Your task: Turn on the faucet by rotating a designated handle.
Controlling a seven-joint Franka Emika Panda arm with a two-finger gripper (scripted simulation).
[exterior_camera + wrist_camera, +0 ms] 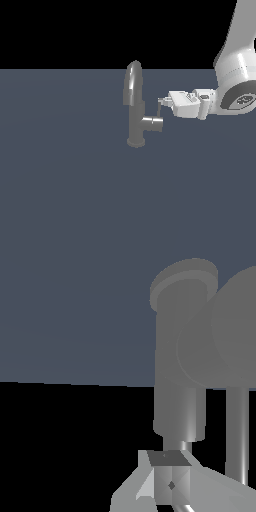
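Gripper [161, 104] reaching in horizontally from the exterior view's right, fingertips right at the thin handle [159, 109] rising from the side stub of the faucet [135, 105]; jaw state impossible to tell. Risk as judged: slipping off so slim a lever mid-turn, or shoving the stub instead. Only in the wrist view: finger [167, 483] close under the stub.

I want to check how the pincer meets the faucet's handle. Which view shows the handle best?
The exterior view: the handle shows as a thin upright stick above the end of the faucet's side stub, with the pincer right at it. The wrist view is very close up, so only the end of the handle is hidden by the pincer fingers.
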